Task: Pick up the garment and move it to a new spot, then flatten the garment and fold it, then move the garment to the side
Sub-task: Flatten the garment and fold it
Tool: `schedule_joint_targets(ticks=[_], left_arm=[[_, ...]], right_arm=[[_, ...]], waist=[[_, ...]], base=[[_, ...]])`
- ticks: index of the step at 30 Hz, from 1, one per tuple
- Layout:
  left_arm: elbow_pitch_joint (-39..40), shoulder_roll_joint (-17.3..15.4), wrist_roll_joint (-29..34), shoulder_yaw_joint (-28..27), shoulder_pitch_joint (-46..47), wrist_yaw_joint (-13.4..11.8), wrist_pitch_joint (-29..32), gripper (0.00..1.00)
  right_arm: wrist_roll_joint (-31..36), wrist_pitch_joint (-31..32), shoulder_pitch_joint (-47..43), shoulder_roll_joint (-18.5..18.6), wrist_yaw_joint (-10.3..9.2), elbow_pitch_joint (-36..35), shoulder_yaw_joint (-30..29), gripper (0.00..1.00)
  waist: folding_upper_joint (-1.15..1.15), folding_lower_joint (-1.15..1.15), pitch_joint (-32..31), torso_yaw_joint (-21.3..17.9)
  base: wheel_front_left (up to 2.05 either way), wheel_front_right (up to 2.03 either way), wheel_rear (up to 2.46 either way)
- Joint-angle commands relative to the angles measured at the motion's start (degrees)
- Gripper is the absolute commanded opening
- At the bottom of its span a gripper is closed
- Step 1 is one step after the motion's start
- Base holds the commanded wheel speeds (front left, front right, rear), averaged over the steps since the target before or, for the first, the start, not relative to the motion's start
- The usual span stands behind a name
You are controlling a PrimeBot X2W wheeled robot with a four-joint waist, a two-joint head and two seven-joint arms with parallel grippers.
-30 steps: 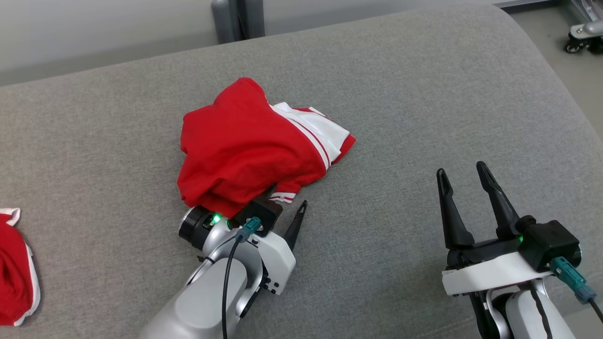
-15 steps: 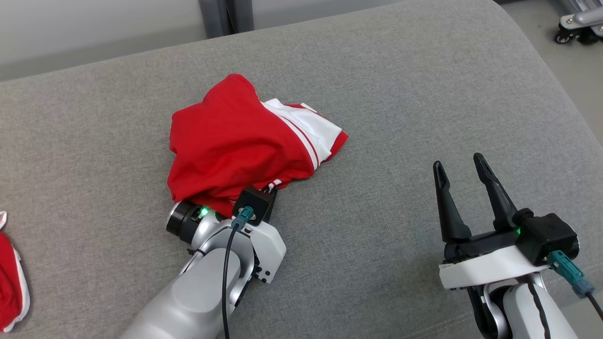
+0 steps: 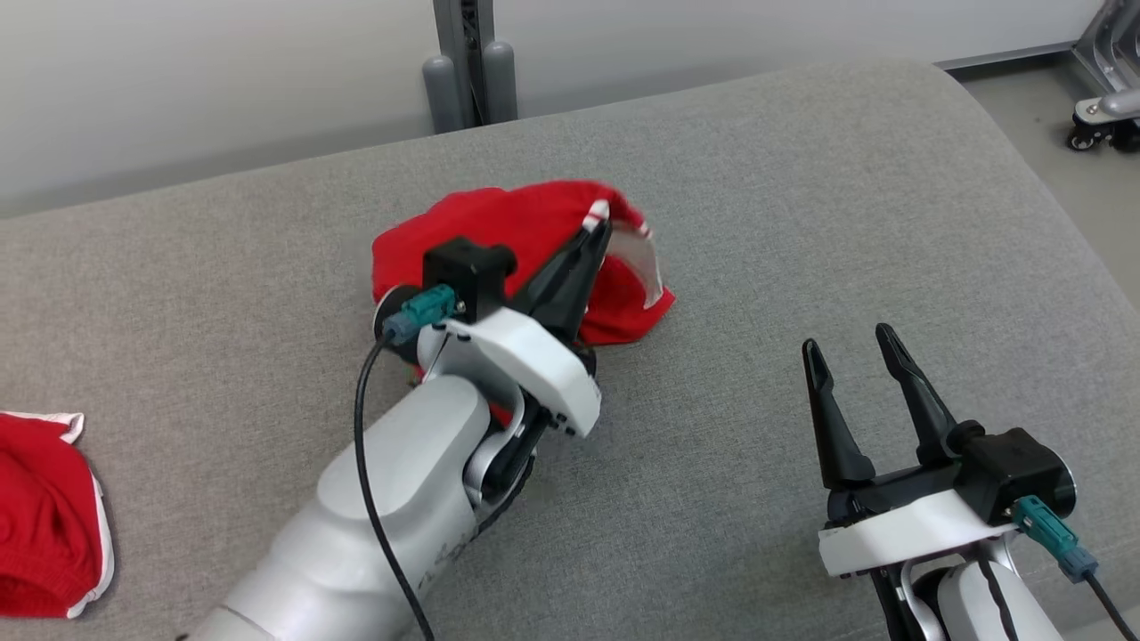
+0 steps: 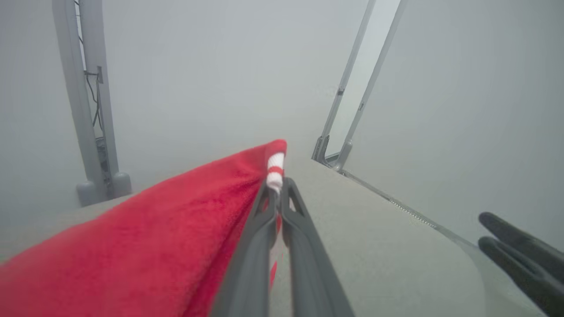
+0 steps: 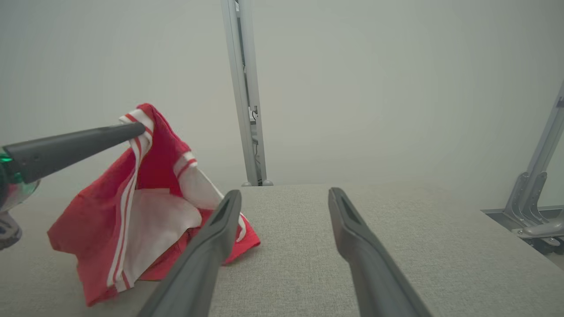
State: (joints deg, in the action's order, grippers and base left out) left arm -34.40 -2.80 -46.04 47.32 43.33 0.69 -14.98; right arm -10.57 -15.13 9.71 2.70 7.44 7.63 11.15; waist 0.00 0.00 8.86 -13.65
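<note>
Closest to us, our right gripper [image 3: 846,338] waits high over the grey cushion [image 3: 757,223]. Its 2 fingers are wide apart and hold nothing, the same as 1 second ago.

A bit further, our left gripper [image 3: 597,230] is the one that changed. 1 second ago its fingers were wide and low at the near edge of the red garment [image 3: 499,223]. Now they are squeezed shut on the red-and-white striped hem and lifted up. That edge hangs from the fingers, while the rest sags down onto the middle of the cushion. So we think the pick-up has begun, and the carry to a new spot comes next.

Another red cloth [image 3: 44,525] lies well apart on the left. Far back stands a grey post [image 3: 468,71]. We can read no words or labels anywhere.
</note>
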Motion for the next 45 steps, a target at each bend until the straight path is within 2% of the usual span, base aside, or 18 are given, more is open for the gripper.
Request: schedule_joint_targets(ticks=[1,6,15,19,22,26,29,34,38,45], left_arm=[[1.0,-0.2,0.0,-0.4,2.3,0.6,-0.2,0.0],[3.6,-0.2,-0.5,-1.3,7.9,1.0,-0.2,0.0],[8.0,-0.2,-2.5,-3.3,22.1,0.0,-0.2,0.0],[14.9,-0.3,-1.3,-6.2,26.7,-1.3,-0.2,0.0],[15.7,-0.3,-2.0,-6.9,26.3,-1.2,-0.1,0.0],[13.6,-0.2,0.5,-8.6,19.7,-0.1,-0.1,0.0],[12.4,-0.5,4.2,-11.6,12.2,1.8,-0.2,0.0],[14.9,-2.9,9.5,-17.1,-0.9,4.9,-0.2,0.0],[19.1,-5.0,12.6,-23.8,-12.9,5.6,-0.2,0.0],[21.7,-6.9,15.2,-34.0,-24.9,5.4,-0.2,0.0]], right_arm=[[-0.2,-0.1,-0.9,0.4,0.09,0.1,0.0,1.0],[-0.6,-0.1,-0.3,0.4,0.09,0.3,1.1,1.0],[-1.8,-0.1,-0.6,0.4,0.09,0.8,2.5,1.0],[-1.8,-0.1,0.3,0.4,0.09,0.5,2.0,1.0],[-1.2,-0.1,0.4,0.4,0.09,-0.1,0.9,1.0],[-0.9,-0.1,-0.3,0.4,0.09,-0.6,-0.8,1.0],[-0.6,-0.1,-1.1,0.4,0.09,-0.5,-1.7,1.0],[-0.4,-0.1,-2.1,0.4,0.09,-0.6,-3.1,1.0],[-0.2,-0.1,-2.5,0.4,0.09,-0.7,-4.2,1.0],[0.5,-0.1,-2.9,0.4,0.09,-1.0,-5.4,1.0]], waist=[[0.0,0.0,-1.0,-0.1],[0.0,0.0,-1.6,-1.5],[0.0,0.0,-1.2,-5.7],[0.0,0.0,0.1,-5.6],[0.0,0.0,1.0,-4.2],[0.0,0.0,2.1,-1.1],[0.0,0.0,2.5,1.0],[0.0,0.0,2.6,3.4],[0.0,0.0,2.4,5.0],[0.0,0.0,2.3,6.9]], base=[[0.0,0.0,0.0],[0.0,0.0,0.0],[0.0,0.0,0.0],[0.0,0.0,0.0],[0.0,0.0,0.0],[0.0,0.0,0.0],[0.0,0.0,0.0],[0.0,0.0,0.0],[0.0,0.0,0.0],[0.0,0.0,0.0]])
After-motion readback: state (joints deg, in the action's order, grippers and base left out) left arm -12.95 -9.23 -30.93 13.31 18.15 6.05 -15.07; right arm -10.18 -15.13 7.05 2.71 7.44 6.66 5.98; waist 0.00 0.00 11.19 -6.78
